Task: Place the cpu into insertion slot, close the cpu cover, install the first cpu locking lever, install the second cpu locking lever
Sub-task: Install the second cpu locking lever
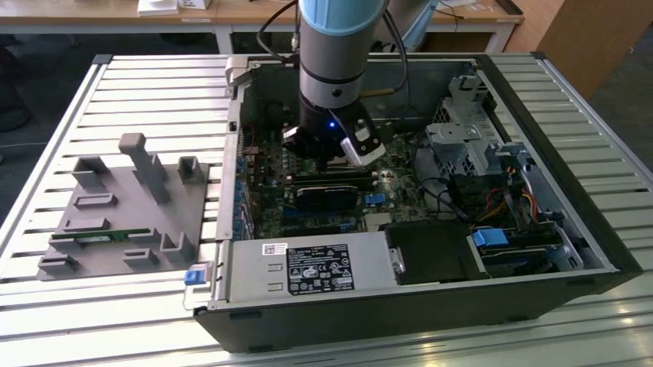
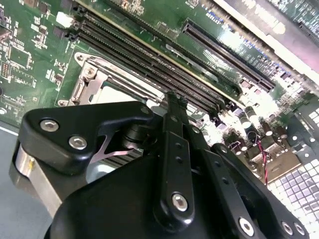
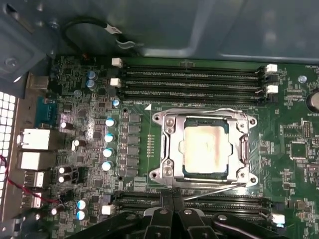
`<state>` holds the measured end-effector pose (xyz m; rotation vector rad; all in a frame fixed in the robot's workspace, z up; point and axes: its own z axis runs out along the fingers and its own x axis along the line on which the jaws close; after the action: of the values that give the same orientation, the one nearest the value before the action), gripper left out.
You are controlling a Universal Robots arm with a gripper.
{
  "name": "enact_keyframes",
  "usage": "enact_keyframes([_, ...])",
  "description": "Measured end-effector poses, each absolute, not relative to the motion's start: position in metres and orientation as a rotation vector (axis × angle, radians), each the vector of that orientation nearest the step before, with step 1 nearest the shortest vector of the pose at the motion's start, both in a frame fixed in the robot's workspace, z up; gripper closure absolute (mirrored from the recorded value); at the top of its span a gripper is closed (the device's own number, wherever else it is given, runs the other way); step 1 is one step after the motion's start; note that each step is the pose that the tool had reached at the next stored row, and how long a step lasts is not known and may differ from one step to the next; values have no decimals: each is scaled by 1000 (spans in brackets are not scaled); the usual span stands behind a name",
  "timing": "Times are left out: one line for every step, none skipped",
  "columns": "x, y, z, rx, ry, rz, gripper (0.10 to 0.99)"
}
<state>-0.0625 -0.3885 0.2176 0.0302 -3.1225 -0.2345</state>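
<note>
The cpu point(image 3: 206, 149), a dull beige-silver square, lies in the insertion slot point(image 3: 160, 119) on the green board. The cpu cover point(image 3: 170, 149), a silvery frame, lies flat around it. One thin wire locking lever point(image 3: 199, 110) runs along the slot's edge beside the memory slots. A second lever point(image 3: 215, 190) slants across the opposite edge towards my fingertips. My gripper point(image 3: 173, 211) hangs just off that edge with its black fingers together; whether they touch the lever is unclear. The second wrist view shows the gripper point(image 2: 172, 99) beside the cpu point(image 2: 117, 90). In the exterior view the gripper point(image 1: 329, 162) is low inside the open computer case.
Long black memory slots point(image 3: 194, 79) flank the socket, and several capacitors point(image 3: 109, 137) stand on one side. A black module point(image 1: 329, 193) and the labelled power-supply box point(image 1: 316, 269) lie near the arm. A drive cage point(image 1: 464, 138) is at the exterior view's right. A grey fixture point(image 1: 128, 206) sits outside the case.
</note>
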Motion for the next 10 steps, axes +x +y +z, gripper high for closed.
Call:
enact_keyframes([-63, -389, 218, 30, -3122, -237, 965])
enact_keyframes([-63, -390, 218, 29, -3122, -238, 965])
enact_keyframes([-63, -391, 218, 29, -3122, -240, 965])
enact_keyframes([-64, -392, 218, 28, -3122, -243, 965])
enact_keyframes([-64, -393, 218, 29, -3122, -248, 965])
enact_keyframes([-65, -393, 217, 29, -3121, -253, 965])
enact_keyframes([-65, -393, 217, 29, -3121, -258, 965])
enact_keyframes([-66, -393, 217, 28, -3120, -264, 965])
enact_keyframes([-66, -393, 216, 29, -3120, -269, 965])
enact_keyframes([-67, -393, 215, 29, -3120, -275, 965])
